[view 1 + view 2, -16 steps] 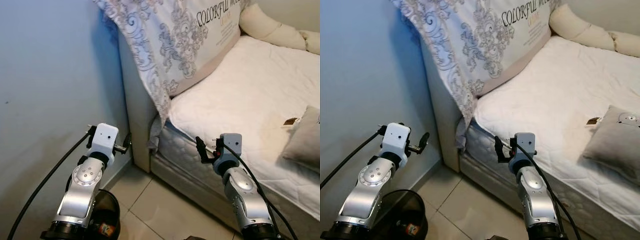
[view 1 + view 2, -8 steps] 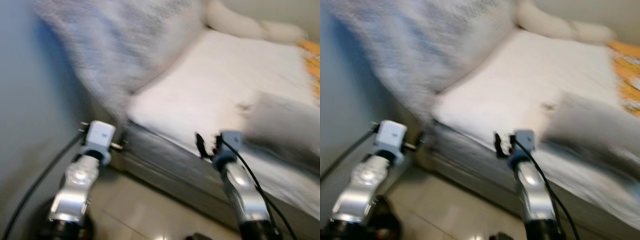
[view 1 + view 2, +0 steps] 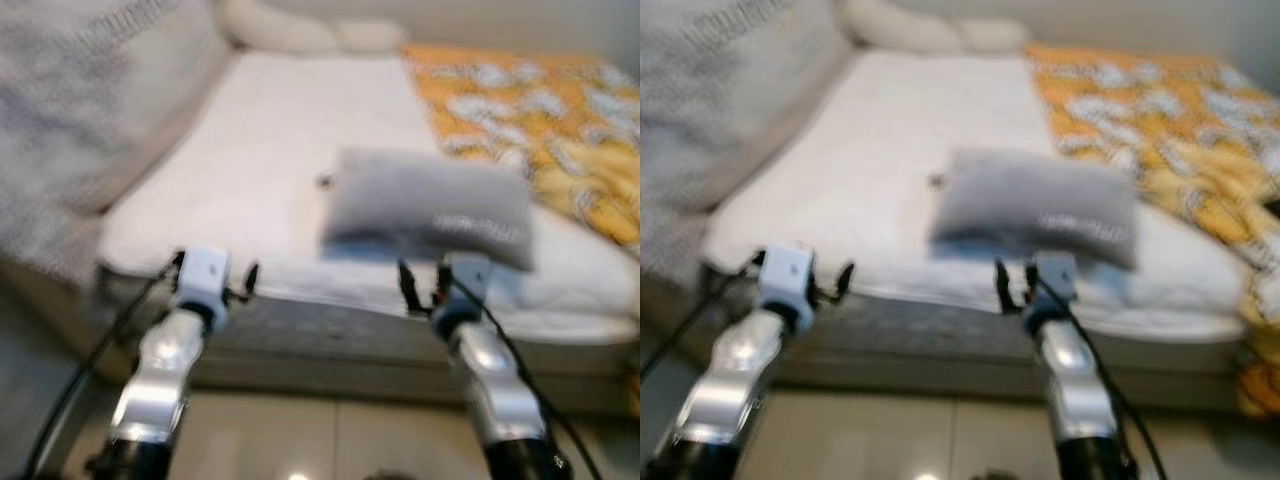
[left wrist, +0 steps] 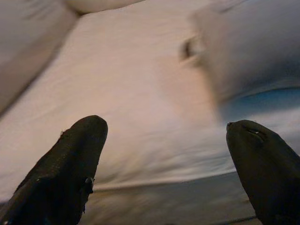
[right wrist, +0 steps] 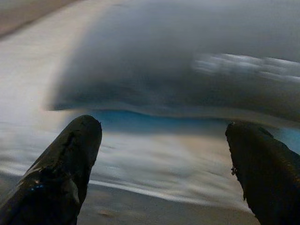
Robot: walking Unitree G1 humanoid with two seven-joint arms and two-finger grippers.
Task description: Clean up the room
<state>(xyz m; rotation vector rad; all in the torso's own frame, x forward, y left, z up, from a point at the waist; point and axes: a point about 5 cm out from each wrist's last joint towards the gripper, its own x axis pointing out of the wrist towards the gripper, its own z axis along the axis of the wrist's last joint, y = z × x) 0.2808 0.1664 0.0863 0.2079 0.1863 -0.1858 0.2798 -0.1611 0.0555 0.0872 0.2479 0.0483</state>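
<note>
Facing the bed (image 3: 250,180) at its near edge, the robot appears to be in the approach step of the clean-up: nothing is held, and both arms are raised in front of the mattress side. The left gripper (image 4: 164,164) has its fingers spread wide over the white sheet; the right gripper (image 5: 164,168) is likewise wide open and empty, aimed at the grey pillow (image 3: 430,210). The pillow lies on the sheet near the bed's front edge, just beyond the right gripper and apart from it; an orange blanket (image 3: 540,130) covers the bed on the robot's right, and pale cushions (image 3: 290,30) sit at the far end. A patterned cover (image 3: 70,110) rises on the left. The likely next move is to settle the stance, then bring the right gripper forward to the pillow's near edge and close on it; the soft fabric probably calls for a deep pinch. Visibility is poor: the head views are smeared, so the pillow's marking cannot be read, and a small dark speck (image 3: 325,181) on the sheet beside the pillow cannot be identified. The blanket is cut off at the frame edge, and the floor (image 3: 330,440) below shows no detail.
</note>
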